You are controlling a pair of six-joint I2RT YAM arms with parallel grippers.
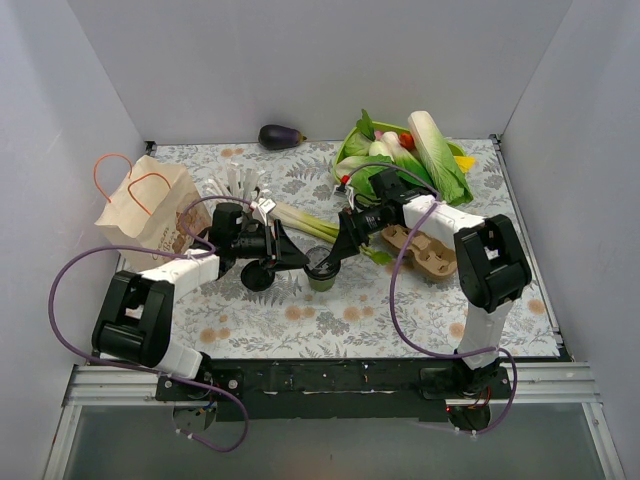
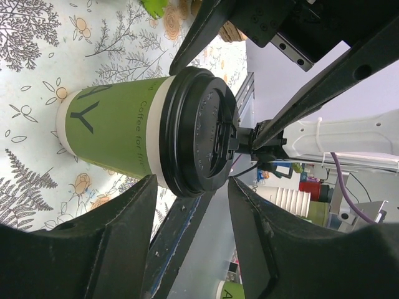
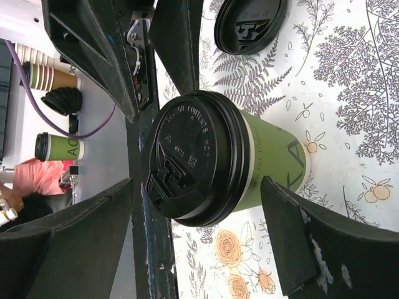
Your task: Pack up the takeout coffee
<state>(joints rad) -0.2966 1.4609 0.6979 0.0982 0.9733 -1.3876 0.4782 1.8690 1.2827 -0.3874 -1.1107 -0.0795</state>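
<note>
The takeout coffee [image 2: 118, 131] stands upright at the middle of the bench [image 1: 400, 320], between both claws: the right claw [image 3: 196, 184] gapes wide around it (the nearer, I judge), the left claw [image 2: 190, 187] open just short of it, neither gripping

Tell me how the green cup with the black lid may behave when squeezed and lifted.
The green cup seems paper, so its wall probably dents under a hard squeeze. Narrower at the base, it may tip if pushed high. Its black lid could pop off.
</note>
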